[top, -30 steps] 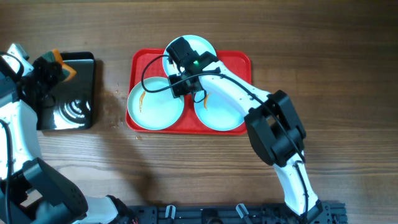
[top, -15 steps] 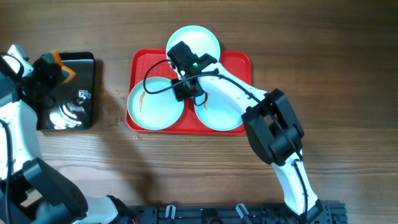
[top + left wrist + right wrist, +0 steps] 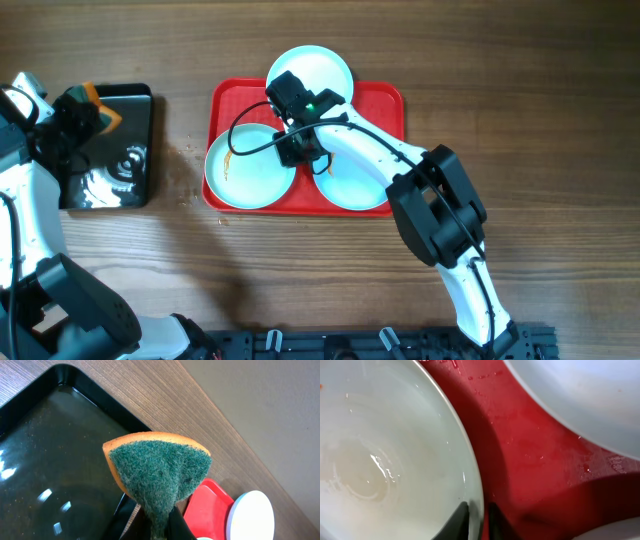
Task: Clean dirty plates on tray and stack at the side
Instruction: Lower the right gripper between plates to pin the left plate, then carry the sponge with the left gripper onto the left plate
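The red tray (image 3: 385, 100) holds three white plates. My right gripper (image 3: 293, 100) is closing on the near rim of the far plate (image 3: 320, 65), which overhangs the tray's far edge. In the right wrist view that wet rim (image 3: 470, 475) sits between my fingers (image 3: 479, 512), above the tray (image 3: 535, 460). The front-left plate (image 3: 250, 170) and front-right plate (image 3: 355, 180) each carry an orange smear. My left gripper (image 3: 85, 108) is shut on a green-and-orange sponge (image 3: 160, 470), held above the black pan.
A black pan (image 3: 110, 190) with water stands left of the tray and also shows in the left wrist view (image 3: 45, 475). Wet spots (image 3: 185, 150) lie on the wood between pan and tray. My right arm (image 3: 440, 200) crosses the tray's right side.
The far plate has shifted toward the tray's far edge and looks slightly larger. My right gripper moved a little. The water in the pan ripples. The left arm stays put.
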Controlling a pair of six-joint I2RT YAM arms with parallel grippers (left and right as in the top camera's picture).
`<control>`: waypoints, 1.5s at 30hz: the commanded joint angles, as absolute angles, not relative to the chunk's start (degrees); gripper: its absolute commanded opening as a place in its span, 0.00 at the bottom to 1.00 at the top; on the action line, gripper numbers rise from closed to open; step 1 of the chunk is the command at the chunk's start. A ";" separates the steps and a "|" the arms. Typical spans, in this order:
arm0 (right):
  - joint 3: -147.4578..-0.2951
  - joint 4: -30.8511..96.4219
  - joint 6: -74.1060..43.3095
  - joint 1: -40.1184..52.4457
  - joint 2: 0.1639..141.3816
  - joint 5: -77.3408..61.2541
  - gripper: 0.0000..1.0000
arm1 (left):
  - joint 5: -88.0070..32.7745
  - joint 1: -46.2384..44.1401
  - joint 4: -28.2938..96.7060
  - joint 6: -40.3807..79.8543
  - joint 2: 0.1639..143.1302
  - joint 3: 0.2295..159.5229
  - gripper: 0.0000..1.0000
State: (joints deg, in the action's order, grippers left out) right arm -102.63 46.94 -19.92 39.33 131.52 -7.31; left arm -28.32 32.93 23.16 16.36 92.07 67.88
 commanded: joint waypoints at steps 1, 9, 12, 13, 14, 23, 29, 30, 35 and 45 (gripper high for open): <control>-102.61 47.40 -20.14 39.48 132.92 -6.37 0.11 | -27.94 32.36 23.00 14.96 92.38 68.25 0.04; -102.30 46.94 -20.14 39.48 133.03 -6.35 0.11 | -28.10 32.36 22.98 13.87 92.38 68.25 0.04; -101.38 46.72 -20.45 39.48 133.21 -6.35 0.04 | -35.53 32.51 22.31 12.67 91.31 68.25 0.04; -101.21 46.98 -21.06 39.48 133.36 -6.37 0.04 | -39.59 32.51 21.23 10.90 90.28 68.25 0.04; -101.16 47.00 -21.08 39.48 133.51 -6.37 0.04 | -41.19 32.45 20.60 10.37 89.52 68.25 0.04; -101.16 46.54 -21.41 39.48 133.51 -6.37 0.04 | -35.09 31.38 22.33 6.39 90.08 68.16 0.04; -101.16 46.48 -21.43 39.48 133.51 -6.37 0.04 | -37.08 30.02 22.72 6.44 95.74 68.14 0.04; -101.16 46.61 -21.41 39.48 133.51 -6.37 0.04 | -37.30 30.26 22.48 6.61 95.57 68.23 0.04; -101.16 46.41 -21.45 39.48 133.51 -6.37 0.04 | -49.98 32.99 21.82 7.05 89.32 70.26 0.04; -101.16 45.65 -22.55 39.46 133.51 -6.39 0.04 | -45.54 26.09 31.31 7.25 91.98 68.45 0.04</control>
